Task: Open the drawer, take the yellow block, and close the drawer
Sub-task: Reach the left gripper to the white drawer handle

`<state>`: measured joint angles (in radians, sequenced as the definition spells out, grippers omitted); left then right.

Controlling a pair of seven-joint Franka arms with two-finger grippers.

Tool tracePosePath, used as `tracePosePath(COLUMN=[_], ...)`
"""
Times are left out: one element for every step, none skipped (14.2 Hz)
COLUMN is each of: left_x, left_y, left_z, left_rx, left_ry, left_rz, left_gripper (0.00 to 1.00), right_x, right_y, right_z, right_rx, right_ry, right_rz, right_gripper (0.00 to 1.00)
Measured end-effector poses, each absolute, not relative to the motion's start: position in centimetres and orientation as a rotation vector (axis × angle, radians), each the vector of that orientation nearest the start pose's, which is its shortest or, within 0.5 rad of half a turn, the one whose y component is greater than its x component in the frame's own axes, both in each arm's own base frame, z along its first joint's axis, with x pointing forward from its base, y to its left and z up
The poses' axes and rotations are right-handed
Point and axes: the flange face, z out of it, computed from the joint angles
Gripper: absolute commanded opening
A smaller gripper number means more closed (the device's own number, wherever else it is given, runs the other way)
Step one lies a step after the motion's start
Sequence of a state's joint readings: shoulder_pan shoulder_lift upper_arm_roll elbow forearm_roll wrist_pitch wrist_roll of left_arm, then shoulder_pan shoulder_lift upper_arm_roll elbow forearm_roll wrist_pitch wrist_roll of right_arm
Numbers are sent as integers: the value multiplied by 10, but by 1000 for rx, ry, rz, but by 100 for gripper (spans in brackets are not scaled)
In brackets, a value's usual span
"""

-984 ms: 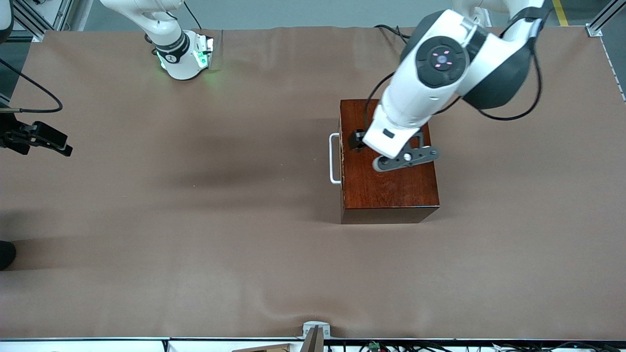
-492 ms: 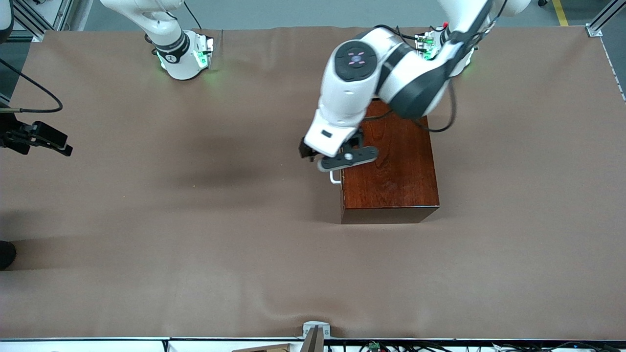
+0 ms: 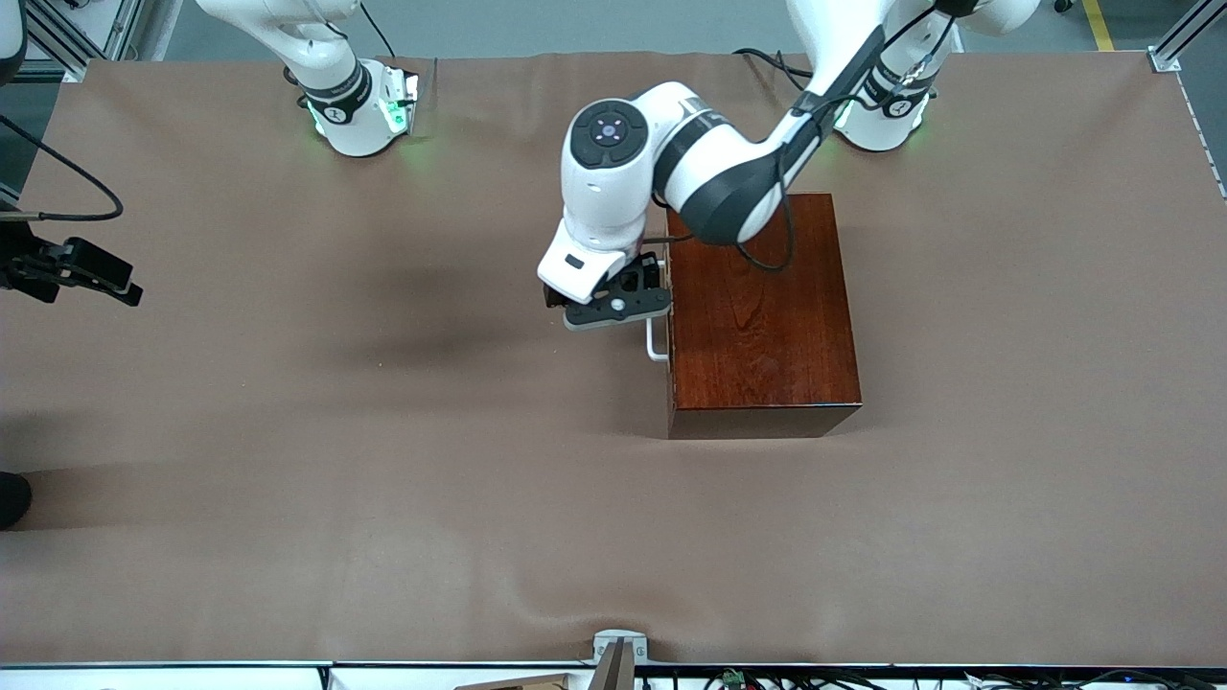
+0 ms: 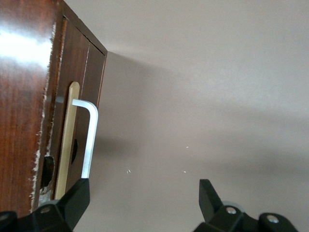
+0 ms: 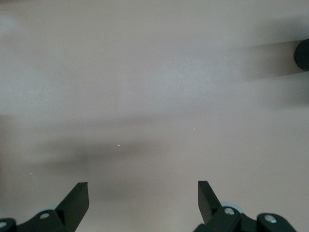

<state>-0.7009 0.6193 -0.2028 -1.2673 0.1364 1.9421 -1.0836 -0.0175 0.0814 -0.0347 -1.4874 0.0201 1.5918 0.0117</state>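
The dark reddish-brown wooden box [image 3: 762, 316] stands on the table with its drawer [image 4: 77, 77] shut. The white bar handle [image 3: 656, 343] faces the right arm's end of the table. My left gripper [image 3: 613, 305] hangs high just in front of the drawer and is open. In the left wrist view the left gripper [image 4: 143, 186] holds nothing, and one finger [image 4: 79, 193] sits right beside the handle [image 4: 89, 140]. My right gripper [image 5: 143, 191] waits open over bare table cover. The yellow block is hidden.
Brown cover [image 3: 383, 460] spreads over the whole table. A black piece of gear with a cable [image 3: 72, 268] juts in at the right arm's end. A small metal bracket [image 3: 618, 647] sits at the table edge nearest the front camera.
The left arm swung from over the box top toward the right arm's end and came down in front of the drawer's handle. The right gripper stayed where it was.
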Motion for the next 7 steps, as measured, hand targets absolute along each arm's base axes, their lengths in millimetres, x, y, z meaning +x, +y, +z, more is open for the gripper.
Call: tracePosePath(left_x=[482,474,468,463,460,459,458], left_y=[-555,-561,-566,-569,-569,-567,-565], left_z=[399,391,382,375,368,361,356], left_rx=[-3155,-3133,-3112,-3092,-3070,-3046,-3026], left_ry=[-245,-216,-194,-180,-173,-163,-145], left_rz=[-92,-98,-94,-82,-62,-39,-17], left_gripper=[100,100,100,100,100,100,100], right_x=[582,582,582,582,582,582,582], right_y=[-27,-27,-27,-27,-27,-27,-27], right_z=[620,620,620,620,620,620,620], right_rx=[-3123,-3123,-3123,-3123,-3123,-3123,-3123], right_ry=[100,100,100,100,100,100,100], right_rz=[-36,-36,-36,-36,-36,-36,-36], right_gripper=[100,100,100,100,100,100,100])
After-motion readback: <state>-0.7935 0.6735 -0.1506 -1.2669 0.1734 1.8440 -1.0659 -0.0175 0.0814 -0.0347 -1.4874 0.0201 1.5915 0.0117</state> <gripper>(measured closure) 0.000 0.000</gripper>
